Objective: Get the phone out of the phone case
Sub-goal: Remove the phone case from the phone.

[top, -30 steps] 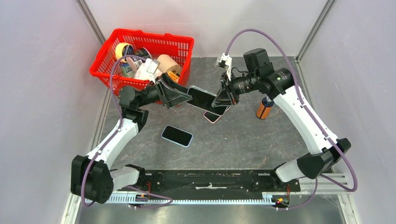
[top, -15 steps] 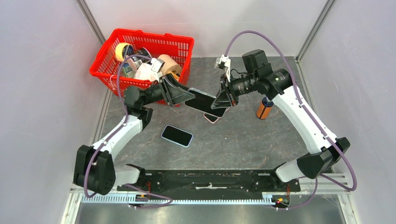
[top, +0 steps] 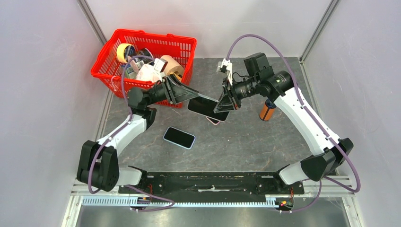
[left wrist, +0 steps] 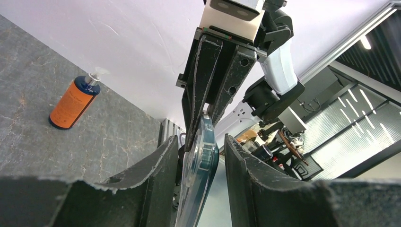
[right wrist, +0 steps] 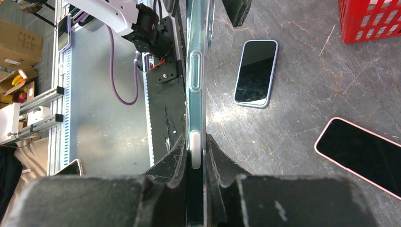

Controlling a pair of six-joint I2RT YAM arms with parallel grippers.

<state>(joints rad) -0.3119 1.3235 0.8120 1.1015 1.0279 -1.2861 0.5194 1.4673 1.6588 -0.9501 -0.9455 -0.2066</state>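
Now; 3 phones: cased phone [top: 205, 107] held, two flat; right end effector [top: 222, 105] clamps it; left end effector [top: 193, 96] agape

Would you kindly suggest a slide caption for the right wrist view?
Right hand grips the cased phone edge-on over a blue-rimmed phone and a pink-rimmed phone on the table.

The dark-screened phone [top: 206, 106], seated in its clear case [right wrist: 195, 80], hangs tilted in mid-air, pinched by the right claw [right wrist: 195, 144].
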